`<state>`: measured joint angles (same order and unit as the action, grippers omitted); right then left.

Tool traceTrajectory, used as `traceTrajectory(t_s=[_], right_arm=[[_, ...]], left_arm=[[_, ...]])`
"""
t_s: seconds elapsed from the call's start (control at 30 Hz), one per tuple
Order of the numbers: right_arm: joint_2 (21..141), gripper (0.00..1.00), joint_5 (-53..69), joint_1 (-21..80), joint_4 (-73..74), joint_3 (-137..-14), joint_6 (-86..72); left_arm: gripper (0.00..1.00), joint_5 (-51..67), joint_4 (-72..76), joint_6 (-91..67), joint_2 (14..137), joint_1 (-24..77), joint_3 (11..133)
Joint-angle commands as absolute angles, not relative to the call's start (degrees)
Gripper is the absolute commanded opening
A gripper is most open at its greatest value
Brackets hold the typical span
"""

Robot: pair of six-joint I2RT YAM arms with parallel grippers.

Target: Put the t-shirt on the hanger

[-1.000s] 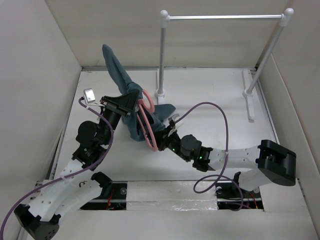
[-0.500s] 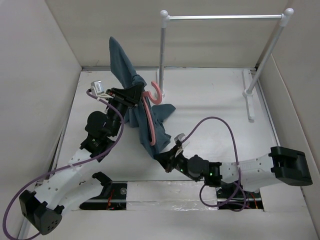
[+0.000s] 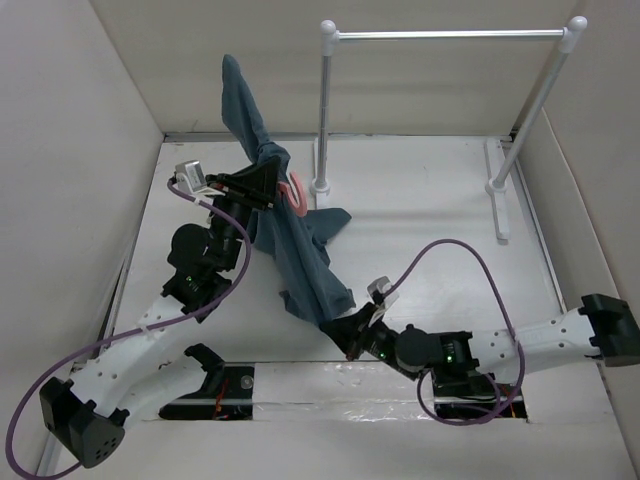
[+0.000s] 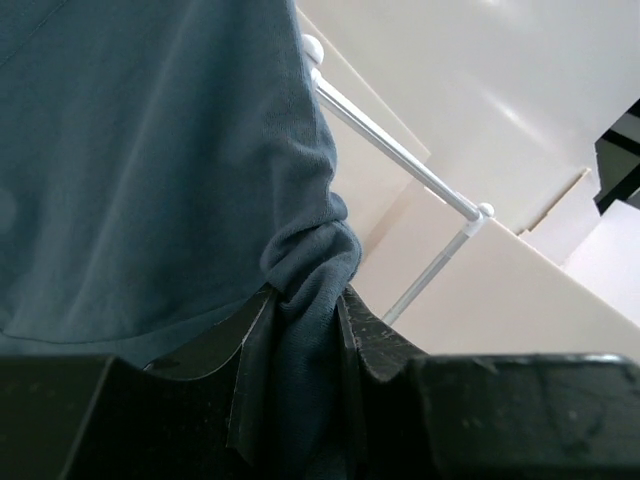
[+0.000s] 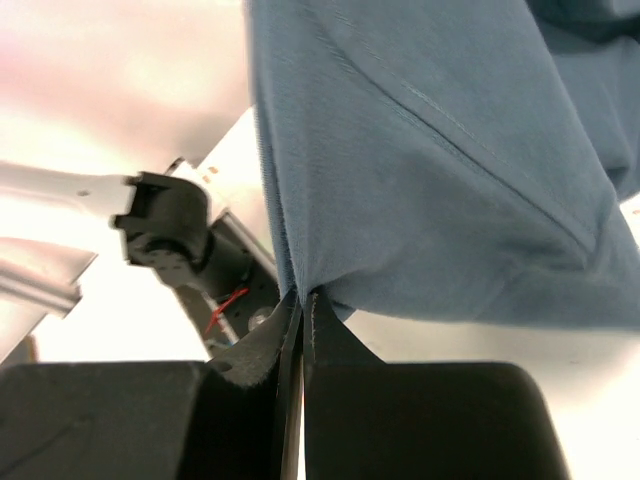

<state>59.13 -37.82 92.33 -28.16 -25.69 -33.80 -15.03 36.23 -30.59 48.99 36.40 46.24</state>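
Top view, left side: left gripper [image 3: 262,186] is raised off the table [image 3: 430,220] and clamped on a bunched fold of the t-shirt [image 3: 300,255]. The wrist view confirms it, with cloth wadded between the fingers [image 4: 375,340] and the jaws narrow around it.

- T-shirt is held in the air. One end stands up toward 11 o'clock from the left gripper, against the back wall. The main body hangs down toward 5 o'clock, stretched as a long band. A fold sticks out toward 3 o'clock near the rack's left foot.
- Hanger [image 3: 297,192] shows only as a short pink arc at 3 o'clock of the left gripper, touching the cloth; the rest is covered by the shirt. Cannot tell how it sits inside.

Centre-low: right gripper [image 3: 336,326] is at the shirt's lower end, low near the table's front edge. In the wrist view its fingers [image 5: 345,350] are almost together, pinching the hem.

Right, far back: rack [image 3: 450,35] stands upright at 1 o'clock from the shirt.
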Motion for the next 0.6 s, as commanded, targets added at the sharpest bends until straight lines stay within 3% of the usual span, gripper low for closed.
traceTrajectory(t_s=[0.0, 0.13, 0.37, 0.4, 0.43, 0.5, 0.53, 0.57], right_arm=[[56.0, 0.00, -35.8, 94.5, -18.4, -30.9, -31.2], [58.5, 0.00, -34.7, 94.5, -15.2, -41.2, -26.6], [77.1, 0.02, -37.1, 93.0, -13.1, -52.0, -26.6], [78.1, 0.09, -36.8, 93.0, -12.7, -52.6, -26.6], [78.9, 0.25, -36.6, 93.0, -11.6, -53.2, -26.7], [79.3, 0.45, -35.2, 93.0, -11.5, -53.5, -26.3], [79.0, 0.59, -34.7, 93.0, -10.4, -53.8, -25.8], [77.9, 0.65, -34.7, 93.0, -8.6, -54.1, -25.8]], left_arm=[[0.00, -15.9, 50.5, -32.6, 47.1, 35.8, 43.6], [0.00, -14.9, 48.8, -39.5, 45.4, 35.8, 38.7], [0.00, -9.4, 40.3, -48.7, 38.9, 35.8, 33.3], [0.00, -8.9, 39.4, -50.1, 38.0, 35.8, 32.9], [0.00, -8.5, 38.2, -50.4, 36.3, 35.8, 32.6], [0.00, -7.9, 33.6, -50.6, 34.7, 35.8, 32.3], [0.00, -7.7, 32.5, -51.0, 33.1, 35.8, 31.9], [0.00, -7.3, 30.7, -51.1, 32.4, 35.8, 31.2]])
